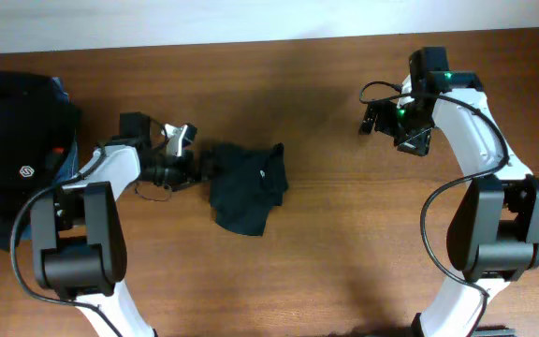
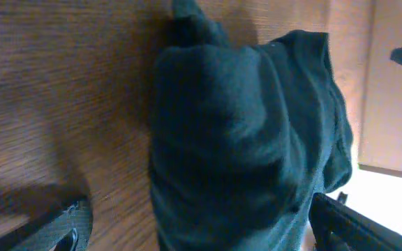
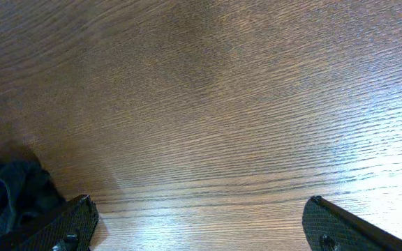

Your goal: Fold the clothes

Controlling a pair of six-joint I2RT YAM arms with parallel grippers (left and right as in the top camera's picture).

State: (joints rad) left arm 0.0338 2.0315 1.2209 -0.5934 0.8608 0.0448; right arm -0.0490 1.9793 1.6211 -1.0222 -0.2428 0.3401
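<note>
Starting fold: black T-shirt [image 1: 244,187] lies crumpled centre-left on tabletop [image 1: 344,215]. Left pincer [image 1: 197,168] released, at shirt's left edge, nothing gripped. Right pincer [image 1: 374,117] released, well apart. Next move, likely: pinch an edge, spread flat.

Small white round logo [image 1: 27,172] on black garment [image 1: 12,117], no legible text

A wood-grain bench [image 1: 344,234] carries everything. A crumpled black T-shirt [image 1: 244,187] lies in a loose heap left of its centre, flat on the wood. At the far left edge sits a black garment [image 1: 12,140] with a small white round logo. A blue denim piece [image 1: 61,89] peeks out from it, apparently underneath.
</note>
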